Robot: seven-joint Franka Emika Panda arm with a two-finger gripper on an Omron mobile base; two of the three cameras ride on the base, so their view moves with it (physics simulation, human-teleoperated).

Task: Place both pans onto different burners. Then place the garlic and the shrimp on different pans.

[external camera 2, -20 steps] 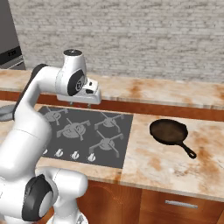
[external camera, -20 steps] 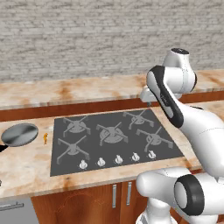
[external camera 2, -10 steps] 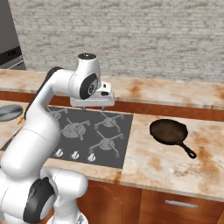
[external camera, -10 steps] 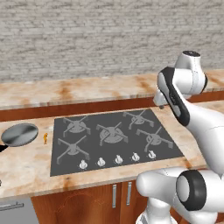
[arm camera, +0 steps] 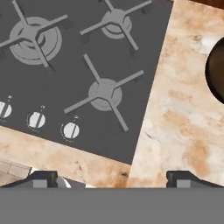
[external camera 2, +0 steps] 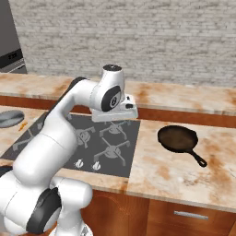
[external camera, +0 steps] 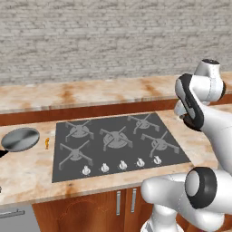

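Above the cooktop's point(external camera 2: 99, 138) right edge, fingers point(arm camera: 41, 177) spread empty; descending toward the dark pan point(external camera 2: 177, 138) off-centre risks nudging it along the counter point(external camera 2: 184, 170).

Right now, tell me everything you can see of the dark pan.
The dark pan is round and shallow, brown-black inside, like cast iron, with a short black handle angled toward the counter's front edge. It sits upright and empty on the marbled counter, right of the cooktop, on no burner. Nothing touches it.
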